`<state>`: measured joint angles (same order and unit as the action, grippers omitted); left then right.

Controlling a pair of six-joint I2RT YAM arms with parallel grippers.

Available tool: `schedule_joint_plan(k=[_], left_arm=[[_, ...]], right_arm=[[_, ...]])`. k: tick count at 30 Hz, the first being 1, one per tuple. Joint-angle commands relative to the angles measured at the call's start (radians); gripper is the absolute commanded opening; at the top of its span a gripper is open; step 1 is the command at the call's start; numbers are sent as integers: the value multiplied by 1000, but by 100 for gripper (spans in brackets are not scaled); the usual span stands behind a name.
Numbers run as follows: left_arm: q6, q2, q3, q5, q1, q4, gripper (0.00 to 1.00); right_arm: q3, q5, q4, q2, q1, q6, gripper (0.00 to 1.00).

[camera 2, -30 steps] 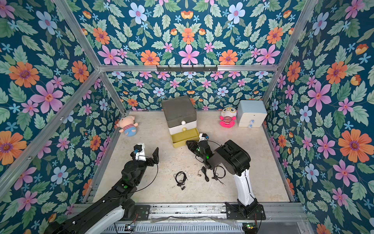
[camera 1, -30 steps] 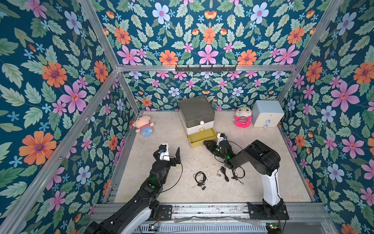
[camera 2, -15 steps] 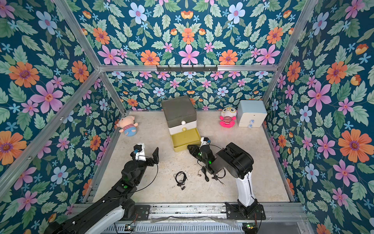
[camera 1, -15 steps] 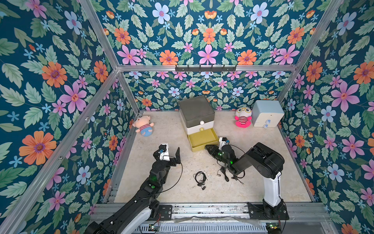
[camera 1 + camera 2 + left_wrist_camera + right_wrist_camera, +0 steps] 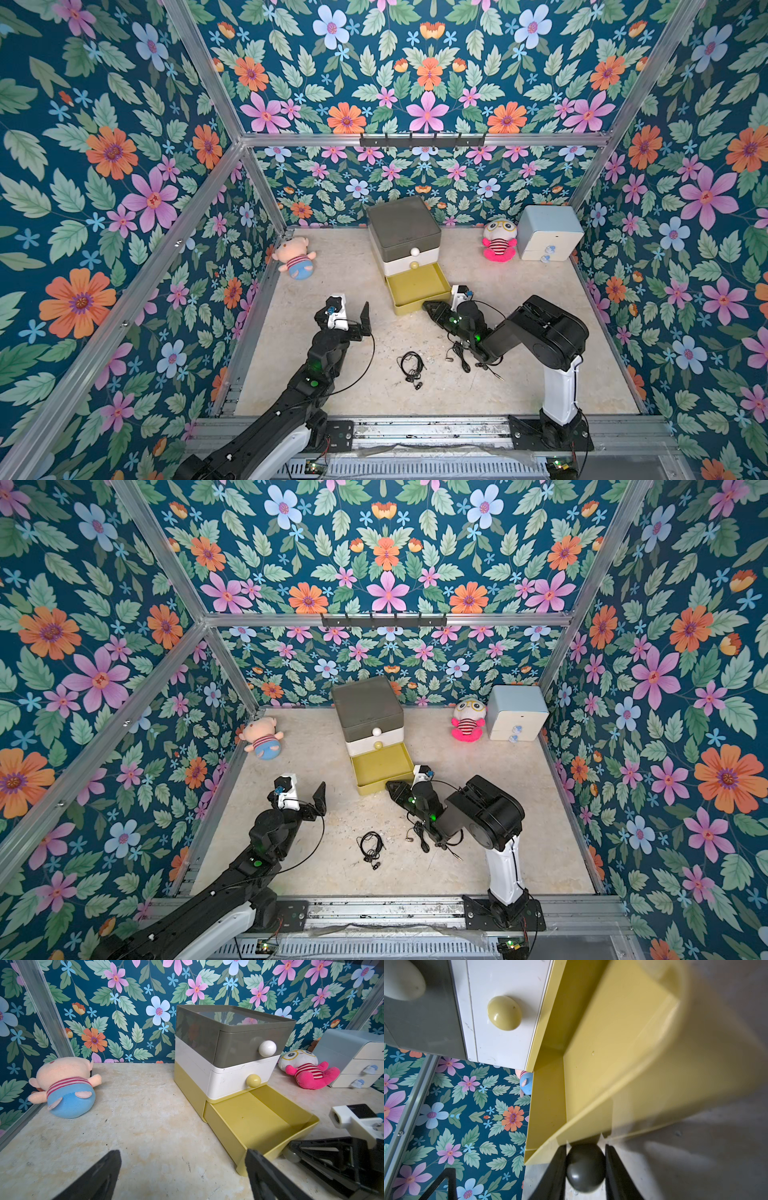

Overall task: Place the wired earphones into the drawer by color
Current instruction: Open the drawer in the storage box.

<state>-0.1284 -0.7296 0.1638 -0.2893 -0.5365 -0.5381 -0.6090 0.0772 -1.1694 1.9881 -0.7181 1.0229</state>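
Note:
The drawer (image 5: 405,232) is a chest with grey, white and yellow tiers, also seen in the left wrist view (image 5: 234,1047). Its yellow bottom tray (image 5: 417,286) stands pulled out with nothing inside. My right gripper (image 5: 432,309) is shut on that tray's dark ball knob (image 5: 585,1169), one finger on each side. My left gripper (image 5: 353,318) hovers open to the left of the tray with nothing between its fingers (image 5: 112,1167). In both top views, black wired earphones (image 5: 411,365) lie coiled on the floor. A second black set (image 5: 463,357) lies partly under my right arm.
A pig plush (image 5: 295,257) lies at the back left. At the back right, a pink plush (image 5: 498,243) sits next to a pale blue chest (image 5: 548,239). Floral walls close in three sides.
My right gripper has drawn back toward the front with the knob, sliding the yellow tray further out. The left arm and the earphones have not moved.

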Motion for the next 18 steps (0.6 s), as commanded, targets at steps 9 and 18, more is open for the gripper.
schedule_joint_plan(k=[9, 18], left_arm=[[-41, 4, 18, -28, 1, 19, 99], [-74, -18, 97, 93, 1, 100, 100]], right_arm=[[31, -19, 67, -64, -3, -20, 45], [111, -42, 156, -231, -3, -96, 51]])
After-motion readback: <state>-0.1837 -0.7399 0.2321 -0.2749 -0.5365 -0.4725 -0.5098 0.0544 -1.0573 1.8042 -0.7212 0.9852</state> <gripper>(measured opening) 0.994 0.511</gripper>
